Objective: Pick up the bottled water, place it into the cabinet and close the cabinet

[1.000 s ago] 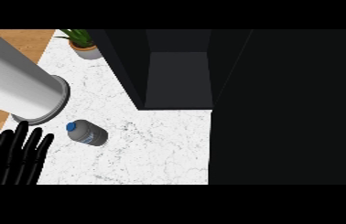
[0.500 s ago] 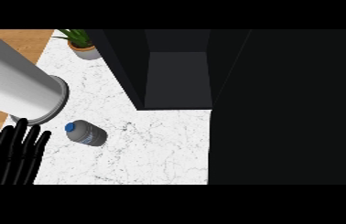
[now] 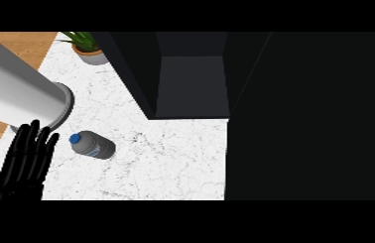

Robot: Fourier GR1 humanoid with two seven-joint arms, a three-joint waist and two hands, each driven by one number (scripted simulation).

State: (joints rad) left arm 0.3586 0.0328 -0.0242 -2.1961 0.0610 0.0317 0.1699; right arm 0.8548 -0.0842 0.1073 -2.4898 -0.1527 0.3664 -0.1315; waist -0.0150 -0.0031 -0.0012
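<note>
At the lower left of the head view you have the left hand (image 3: 28,155), fingers straight and spread, holding nothing. It has crept upward a little over the last second; the bottled water (image 3: 93,144), just beside it at left of centre on the marble counter (image 3: 168,157), has not moved. The cabinet (image 3: 192,83) stands open at upper centre. Judged: the approach is under way. The right hand does not show.

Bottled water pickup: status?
Left robot hand open, fingers straight, beside the bottled water, not touching. Right robot hand out of view. Bottle on the counter; cabinet open. Nothing between bottle and cabinet.
</note>
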